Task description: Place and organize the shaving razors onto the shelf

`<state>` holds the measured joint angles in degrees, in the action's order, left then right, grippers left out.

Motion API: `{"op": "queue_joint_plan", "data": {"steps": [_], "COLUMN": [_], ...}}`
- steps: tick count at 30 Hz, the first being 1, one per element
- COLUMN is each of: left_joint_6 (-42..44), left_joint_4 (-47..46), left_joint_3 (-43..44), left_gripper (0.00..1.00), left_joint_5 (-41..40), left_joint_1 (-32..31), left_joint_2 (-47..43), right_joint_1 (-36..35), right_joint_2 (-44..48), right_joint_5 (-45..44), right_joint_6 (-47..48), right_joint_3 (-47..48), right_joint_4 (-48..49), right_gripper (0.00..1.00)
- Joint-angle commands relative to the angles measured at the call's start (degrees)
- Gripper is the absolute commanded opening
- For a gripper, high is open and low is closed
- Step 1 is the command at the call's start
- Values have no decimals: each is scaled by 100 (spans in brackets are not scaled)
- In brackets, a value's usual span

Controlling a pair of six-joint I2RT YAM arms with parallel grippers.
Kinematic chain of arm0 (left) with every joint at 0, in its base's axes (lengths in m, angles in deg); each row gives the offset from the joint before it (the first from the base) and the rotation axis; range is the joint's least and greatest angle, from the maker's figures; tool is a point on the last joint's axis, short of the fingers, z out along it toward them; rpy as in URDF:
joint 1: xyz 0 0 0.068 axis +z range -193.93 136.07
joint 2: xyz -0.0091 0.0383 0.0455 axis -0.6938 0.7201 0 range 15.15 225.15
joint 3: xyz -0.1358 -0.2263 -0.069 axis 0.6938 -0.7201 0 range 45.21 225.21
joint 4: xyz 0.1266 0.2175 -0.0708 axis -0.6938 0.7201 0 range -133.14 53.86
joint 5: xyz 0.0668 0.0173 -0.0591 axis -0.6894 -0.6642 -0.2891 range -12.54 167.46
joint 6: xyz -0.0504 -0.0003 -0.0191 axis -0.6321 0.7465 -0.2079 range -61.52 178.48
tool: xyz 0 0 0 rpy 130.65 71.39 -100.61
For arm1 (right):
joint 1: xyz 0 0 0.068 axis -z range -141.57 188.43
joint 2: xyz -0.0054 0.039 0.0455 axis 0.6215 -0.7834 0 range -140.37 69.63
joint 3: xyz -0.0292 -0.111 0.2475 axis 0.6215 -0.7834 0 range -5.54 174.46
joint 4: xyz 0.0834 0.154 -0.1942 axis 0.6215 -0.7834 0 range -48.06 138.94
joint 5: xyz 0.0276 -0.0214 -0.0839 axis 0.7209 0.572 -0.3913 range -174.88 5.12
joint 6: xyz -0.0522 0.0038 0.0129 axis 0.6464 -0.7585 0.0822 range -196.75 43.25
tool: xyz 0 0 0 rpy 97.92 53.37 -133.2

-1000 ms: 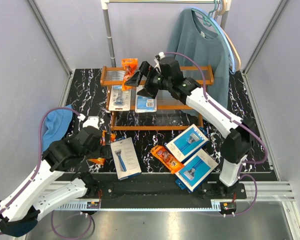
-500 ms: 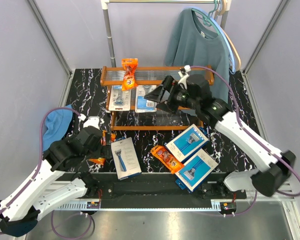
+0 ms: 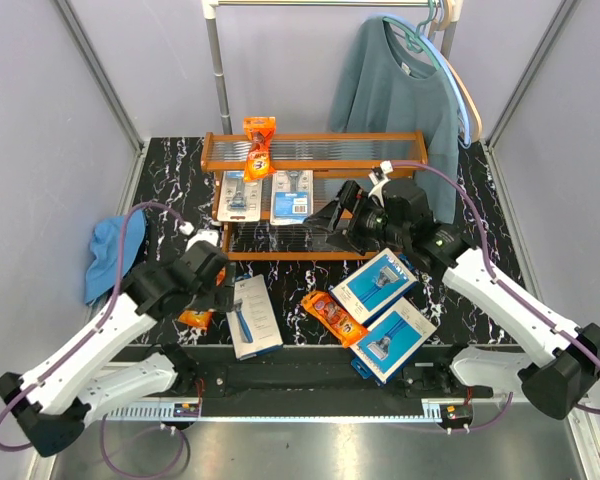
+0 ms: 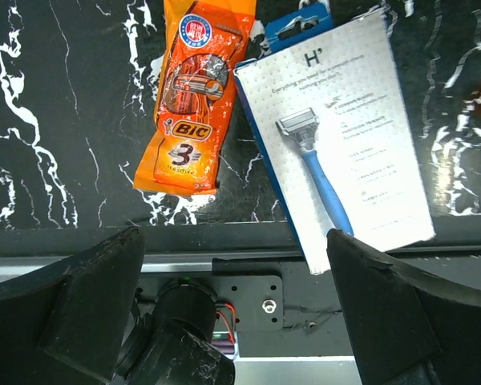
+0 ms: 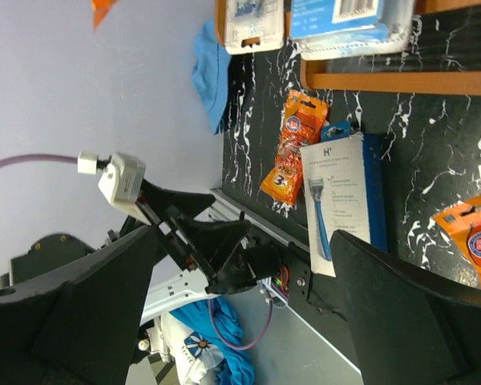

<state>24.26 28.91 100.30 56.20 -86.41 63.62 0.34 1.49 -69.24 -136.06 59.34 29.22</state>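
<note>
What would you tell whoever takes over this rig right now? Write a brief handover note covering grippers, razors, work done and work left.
Left gripper: open, empty, above the near orange bag and the white-faced box by the table's near edge.
Right gripper: open, empty, in front of the shelf.
Done: shelved orange bag on the top tier; two blister cards on the tier below.
To do: those two near items, the middle orange bag and two blue boxes, all on the table.

Top cam's high at the near edge, looking down on the whole table [image 3: 170,175]. Left wrist cam points down at a slant, close, near-left. Right wrist looks there from farther off. All share the white razor box [image 3: 252,317].
</note>
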Motion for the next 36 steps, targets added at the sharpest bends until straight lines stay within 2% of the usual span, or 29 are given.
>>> {"op": "queue_joint_plan", "data": {"steps": [1,4,7,14,17,21,25,36], "left_joint_6": [336,679,1030,1769,1682,1480,1488,1523], "left_joint_4": [-490,-841,-1236,-1852,-2054,-2265,-2388,-2872], "left_joint_3": [353,362,292,248,362,520,512,-95], "left_gripper": [99,99,99,96,93,87,85,79], "left_joint_5": [95,384,1085,2010,2660,3030,2996,2398], "left_joint_1": [239,739,1469,3313,3692,3826,3852,4116], "left_joint_2": [443,777,1094,1981,2385,2974,3466,3660], "right_joint_1": [12,20,20,12,12,12,20,20], "right_joint_2": [415,582,714,1013,1118,1250,1400,1628], "right_joint_5": [-35,-43,-43,-8,9,9,18,1], "right_joint_6": [-72,-107,-142,-213,-248,-335,-371,-450], "right_joint_3": [-195,-397,-590,-986,-1100,-1258,-1399,-1645], "right_joint_4": [144,153,144,144,144,171,171,188], "right_gripper": [100,100,100,100,100,100,100,100]}}
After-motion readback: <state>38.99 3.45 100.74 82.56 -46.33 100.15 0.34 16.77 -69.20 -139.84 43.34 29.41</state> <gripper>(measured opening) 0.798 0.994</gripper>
